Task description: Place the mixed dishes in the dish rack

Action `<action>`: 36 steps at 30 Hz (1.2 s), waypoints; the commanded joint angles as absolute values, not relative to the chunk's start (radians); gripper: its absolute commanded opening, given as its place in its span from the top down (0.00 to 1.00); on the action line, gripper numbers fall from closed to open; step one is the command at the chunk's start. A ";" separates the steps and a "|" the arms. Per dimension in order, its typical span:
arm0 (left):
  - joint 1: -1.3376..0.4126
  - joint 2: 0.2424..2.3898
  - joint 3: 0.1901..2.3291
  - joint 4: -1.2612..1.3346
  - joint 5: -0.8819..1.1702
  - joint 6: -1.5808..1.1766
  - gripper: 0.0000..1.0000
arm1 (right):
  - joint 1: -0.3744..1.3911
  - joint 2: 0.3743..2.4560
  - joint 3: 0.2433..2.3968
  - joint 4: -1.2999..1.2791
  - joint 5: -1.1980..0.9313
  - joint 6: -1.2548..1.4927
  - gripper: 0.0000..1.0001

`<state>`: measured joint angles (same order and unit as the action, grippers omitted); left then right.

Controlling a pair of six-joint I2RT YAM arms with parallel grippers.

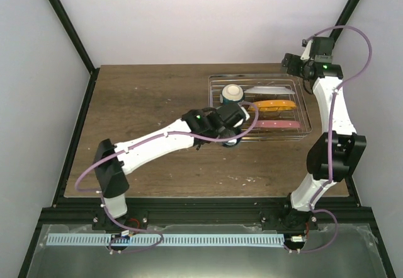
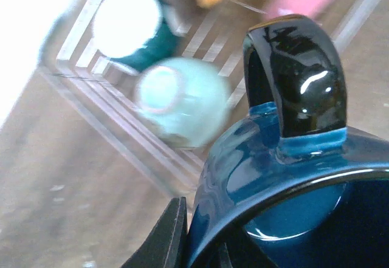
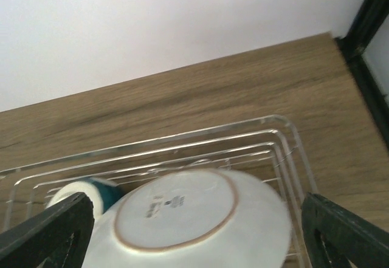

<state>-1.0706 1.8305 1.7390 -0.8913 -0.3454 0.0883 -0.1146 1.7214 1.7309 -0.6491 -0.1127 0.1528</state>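
My left gripper [image 1: 230, 127] is shut on the rim of the dark blue mug [image 2: 292, 177], one finger [image 2: 167, 237] outside the wall, holding it at the front left corner of the dish rack [image 1: 302, 104]. In the rack, the cream bowl with blue outside [image 2: 130, 25] and the upturned pale green bowl [image 2: 182, 101] sit at the left. The orange plate [image 1: 274, 106] and pink plate [image 1: 277, 123] stand in the dividers. My right gripper [image 3: 197, 237] is open above the white underside of a plate [image 3: 194, 219] at the rack's back.
The rack's wire rim [image 2: 121, 116] runs just below and left of the mug. The brown wooden table [image 1: 145, 101] stretches left of the rack. White walls and black frame posts [image 1: 66, 26] close in the sides and back.
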 commanded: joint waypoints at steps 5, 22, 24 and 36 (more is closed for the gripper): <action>-0.964 1.675 1.477 -0.252 -0.852 0.673 1.00 | -0.122 1.767 1.859 -0.773 -0.381 0.217 0.07; -0.944 1.718 1.097 1.135 -0.673 1.560 1.00 | -0.011 1.804 1.861 -0.838 -0.935 0.298 0.11; -0.945 1.723 1.071 1.198 -0.656 1.595 1.00 | 0.005 1.811 1.849 -0.822 -0.981 0.319 0.12; -0.947 1.775 0.949 1.413 -0.639 1.715 1.00 | 0.090 1.844 1.859 -0.808 -1.089 0.367 0.36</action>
